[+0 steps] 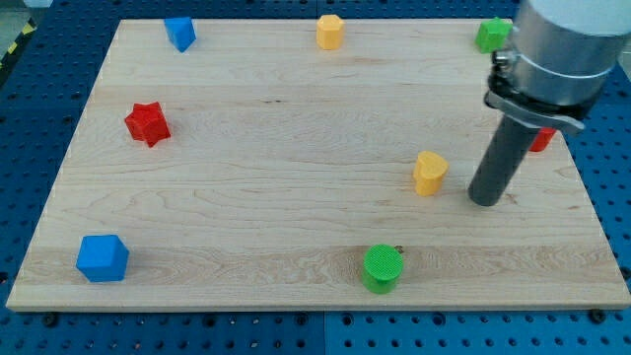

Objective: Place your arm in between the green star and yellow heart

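My tip (485, 200) rests on the board at the view's right, just right of a yellow heart-like block (429, 173), with a small gap between them. A green block (492, 35), whose shape I cannot make out well, sits at the board's top right corner, straight above the tip and far from it; the arm's grey body partly covers it. The tip touches no block.
A second yellow block (329, 32) sits at the top middle and a blue block (179, 33) at the top left. A red star (148, 123) lies at the left, a blue cube (103, 257) at the bottom left, a green cylinder (382, 267) at the bottom middle. A red block (543, 141) peeks out behind the rod.
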Controlling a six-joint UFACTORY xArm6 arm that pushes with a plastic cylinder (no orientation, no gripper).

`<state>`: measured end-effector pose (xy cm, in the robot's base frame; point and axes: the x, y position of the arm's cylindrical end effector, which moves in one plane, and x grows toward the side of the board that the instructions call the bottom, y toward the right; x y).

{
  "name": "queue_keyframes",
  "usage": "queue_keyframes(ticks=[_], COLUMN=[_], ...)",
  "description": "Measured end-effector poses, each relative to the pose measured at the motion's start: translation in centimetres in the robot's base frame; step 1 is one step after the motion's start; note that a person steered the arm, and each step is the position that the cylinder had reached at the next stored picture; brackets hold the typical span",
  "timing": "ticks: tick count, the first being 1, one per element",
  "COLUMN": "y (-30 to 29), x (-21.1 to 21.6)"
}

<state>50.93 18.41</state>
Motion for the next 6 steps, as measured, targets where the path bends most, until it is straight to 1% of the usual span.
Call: queue_keyframes(ticks=[1, 2, 4, 5, 6], y=[0.0, 0.0, 0.0, -0.6, -0.6], x=[-4.1, -5.8, -6.6, -10.8, -13.5])
